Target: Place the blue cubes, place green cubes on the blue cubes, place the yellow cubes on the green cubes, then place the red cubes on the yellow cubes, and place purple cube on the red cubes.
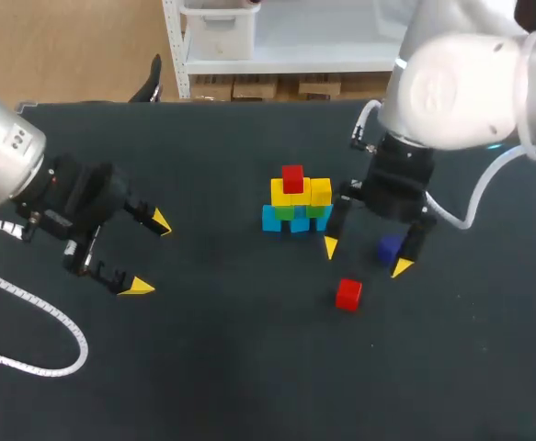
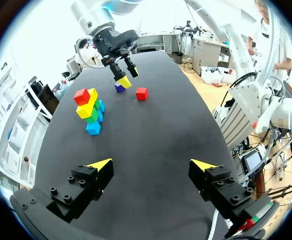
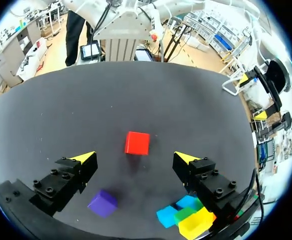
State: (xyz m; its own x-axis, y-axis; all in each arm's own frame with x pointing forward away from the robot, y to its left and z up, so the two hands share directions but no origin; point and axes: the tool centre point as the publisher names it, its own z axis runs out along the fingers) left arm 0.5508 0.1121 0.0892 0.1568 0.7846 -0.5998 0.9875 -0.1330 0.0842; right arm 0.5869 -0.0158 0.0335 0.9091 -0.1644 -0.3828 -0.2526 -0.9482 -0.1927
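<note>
The next move likely turns on the small loose red cube (image 3: 136, 143), which sits alone on the dark table (image 1: 203, 367). It lies just ahead of the right gripper (image 3: 135, 159), centred on the gap between the fingers and not yet inside it. The fingers stand wide apart and hold nothing. The cube's faces look roughly square to them, so a short advance and descent should bracket it without much turning. The small purple cube (image 1: 390, 248) lies under the same gripper, close by one finger, and could be nudged on the way. The stack of cubes (image 1: 295, 207) stands just beside the right gripper. It has blue at the bottom, then green, then three yellow, with one red cube (image 1: 292, 178) on top. The left gripper (image 1: 148, 254) hangs well apart from everything, its fingers also spread and empty, so the right arm is plainly the nearer one.
</note>
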